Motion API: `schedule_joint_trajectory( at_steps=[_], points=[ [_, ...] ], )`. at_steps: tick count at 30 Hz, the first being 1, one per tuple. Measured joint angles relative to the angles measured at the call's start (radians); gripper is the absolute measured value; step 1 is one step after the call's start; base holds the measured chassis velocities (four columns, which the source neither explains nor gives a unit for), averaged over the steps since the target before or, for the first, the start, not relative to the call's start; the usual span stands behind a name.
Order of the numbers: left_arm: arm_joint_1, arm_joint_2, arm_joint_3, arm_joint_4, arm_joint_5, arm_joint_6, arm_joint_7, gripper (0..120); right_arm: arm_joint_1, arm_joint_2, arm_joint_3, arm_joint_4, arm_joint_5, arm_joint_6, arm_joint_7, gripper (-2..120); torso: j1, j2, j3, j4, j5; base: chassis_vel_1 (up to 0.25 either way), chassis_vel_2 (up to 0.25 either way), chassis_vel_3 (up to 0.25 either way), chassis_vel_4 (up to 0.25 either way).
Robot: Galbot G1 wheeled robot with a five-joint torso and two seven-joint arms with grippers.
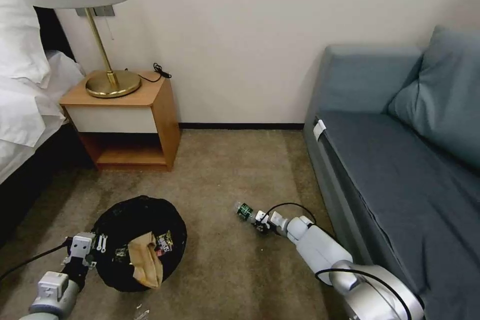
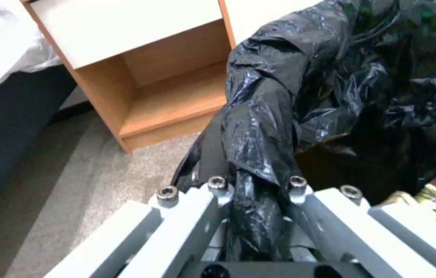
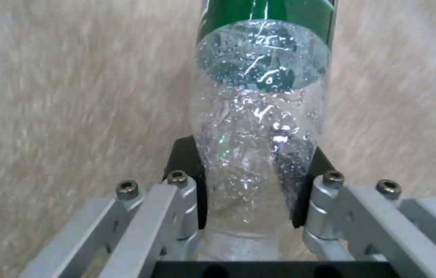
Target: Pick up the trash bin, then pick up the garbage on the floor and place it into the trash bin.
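Beige short-pile carpet point(image 1: 225, 170) underfoot, dark baseboard along a plain cream wall point(image 1: 240, 35). On the left, a bed point(image 1: 25, 90) with white linen, then a wooden nightstand point(image 1: 127, 117) with an open lower shelf, carrying a brass lamp point(image 1: 102, 35) under a pale shade. On the right, a blue-grey sofa point(image 1: 400, 160) with a matching cushion. Low on the left, the left gripper point(image 2: 259, 200) clamped on the bag-covered rim of the trash bin point(image 1: 137, 240) — black liner bunched between the fingers point(image 2: 197, 208) in the left wrist view. Inside the bin, crumpled brown paper point(image 1: 147, 260) and a dark snack wrapper point(image 1: 165, 245) already resting on the liner. Further right, just off the sofa front, the right gripper point(image 1: 257, 221) reaching down close to the carpet, closed around the narrow end of a small clear bottle point(image 3: 259, 127) — green label pointing away from the wrist, dark pads point(image 3: 184, 170) pressed to either side of the plastic. Whether lifted clear of the carpet or touching it, cannot tell. Bottle well apart from the bin, bare carpet between the two. At the near edge of the head view, a small pale scrap point(image 1: 141, 313) on the carpet just beside the bin.
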Motion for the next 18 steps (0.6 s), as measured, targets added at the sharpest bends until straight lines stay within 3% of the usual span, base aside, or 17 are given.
schedule_joint_trajectory(
  at_steps=[9, 11, 13, 14, 18],
  points=[
    [-0.02, 0.001, 0.007, 0.013, 0.005, 0.0, -0.001, 4, -0.032, -0.115, -0.145, 0.304, 0.147, 0.024, -0.062, 26, 0.0, 0.001, 0.0, -0.0002, -0.0002, 0.0, 0.0, 0.0, 0.0],
    [-0.03, 0.005, 0.011, 0.019, 0.008, 0.003, -0.002, 4, -0.043, -0.171, -0.208, 0.467, 0.23, -0.004, -0.074, 26, 0.0, 0.0, 0.0, 0.0, -0.0001, 0.0, 0.0, 0.0, 0.0],
    [-0.035, 0.007, 0.011, 0.021, 0.008, 0.004, -0.002, 4, -0.044, -0.188, -0.221, 0.508, 0.251, -0.013, -0.074, 26, 0.0, 0.001, 0.0, 0.0001, 0.0, 0.0, 0.0, 0.0, 0.0],
    [-0.044, 0.01, 0.013, 0.026, 0.008, 0.006, -0.004, 4, -0.046, -0.237, -0.255, 0.606, 0.303, -0.038, -0.077, 26, 0.0, 0.001, 0.0, 0.0, 0.0, 0.0, 0.0, 0.0, 0.0],
    [-0.057, 0.013, 0.017, 0.032, 0.008, 0.011, -0.006, 4, -0.047, -0.328, -0.296, 0.758, 0.375, -0.086, -0.075, 26, -0.001, 0.001, 0.0, -0.0004, -0.0006, 0.0, 0.0, 0.0, 0.0]
  ],
)
